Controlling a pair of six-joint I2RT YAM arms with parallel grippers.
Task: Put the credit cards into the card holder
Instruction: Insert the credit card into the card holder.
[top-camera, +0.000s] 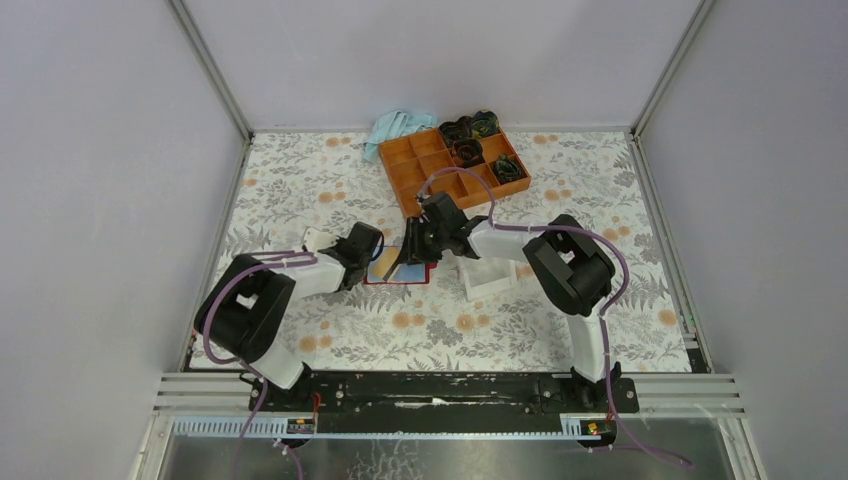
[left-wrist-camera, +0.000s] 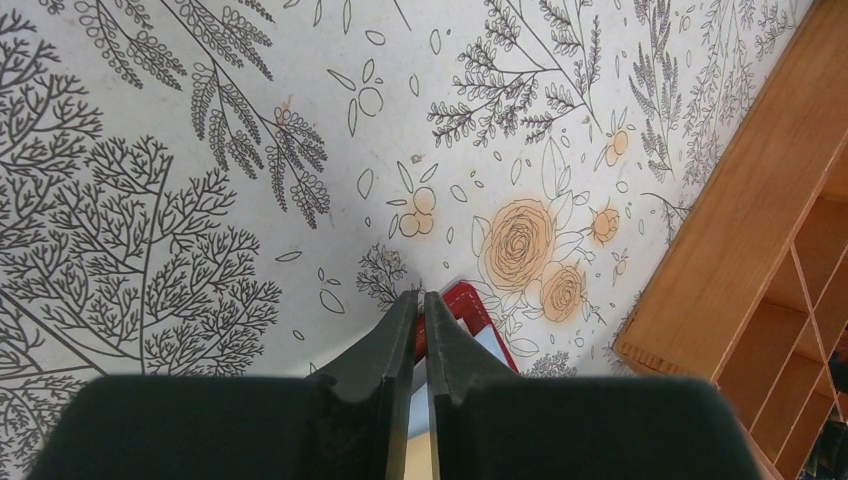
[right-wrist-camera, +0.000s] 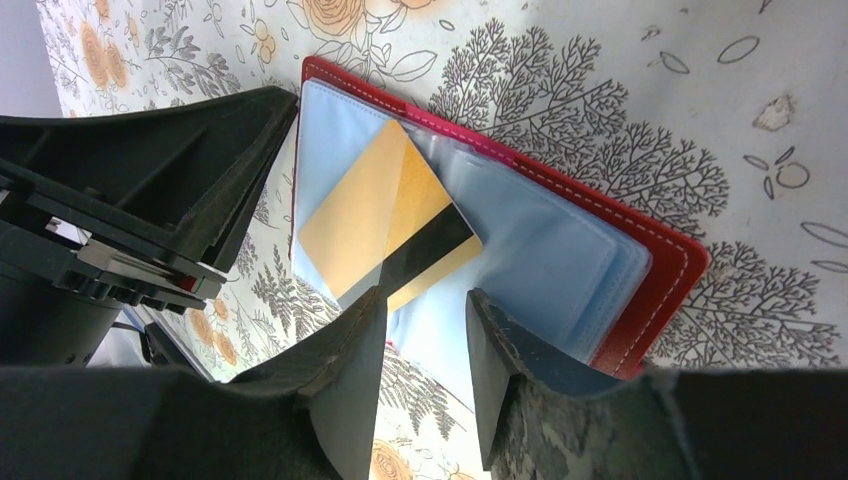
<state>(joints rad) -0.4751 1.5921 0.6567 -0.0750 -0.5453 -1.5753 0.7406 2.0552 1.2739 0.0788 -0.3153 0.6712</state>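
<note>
The card holder (right-wrist-camera: 660, 270) lies open and flat on the floral desk (top-camera: 330, 200), roughly mid-desk and a touch left of centre (top-camera: 405, 278). It's dark red with pale stitching round the edge, and its inner face is pale blue see-through pockets. One credit card (right-wrist-camera: 385, 215), tan-gold with a black stripe across it, rests on those pockets, turned at a slant to the holder's edges. Whether its far corner sits inside a pocket, I can't tell.
</note>
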